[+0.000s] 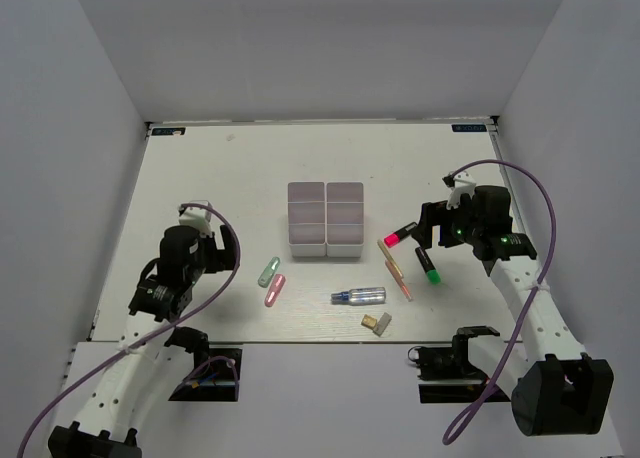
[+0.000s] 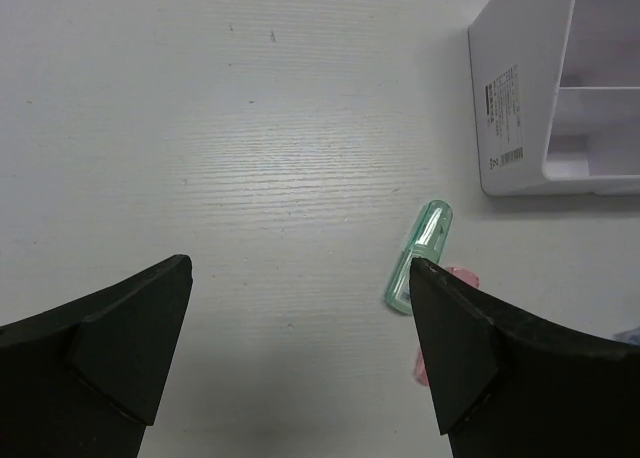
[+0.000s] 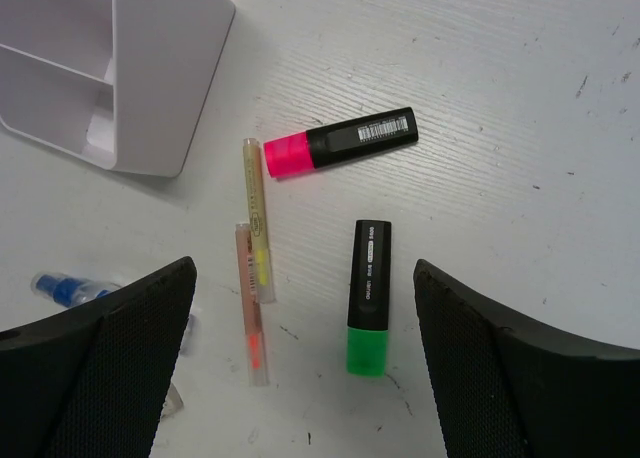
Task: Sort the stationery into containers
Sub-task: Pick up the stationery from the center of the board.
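The left gripper (image 2: pixel 300 318) hangs over the table (image 1: pixel 200 168) with its fingers spread wide and nothing between them. The right gripper (image 3: pixel 302 283) is just as wide and also holds nothing.

Nearest the table's near edge lies the block (image 1: pixel 377 323), with the tube (image 1: pixel 360 296) just beyond it. To their left the pink capsule (image 1: pixel 275 291) and the green capsule (image 2: pixel 420 253) lie just beside each other, ahead of the left gripper's right finger.

Below the right gripper, the orange pen (image 3: pixel 250 323) and the yellow pen (image 3: pixel 256 218) lie alongside each other, partly overlapping. The green marker (image 3: pixel 368 296) lies near them on the right, apart from both. Farther on, the pink marker (image 3: pixel 340 141) has its cap close to the yellow pen's far end.

Farthest, mid-table, stand the left tray (image 1: pixel 307 218) and right tray (image 1: pixel 344 218), side by side.
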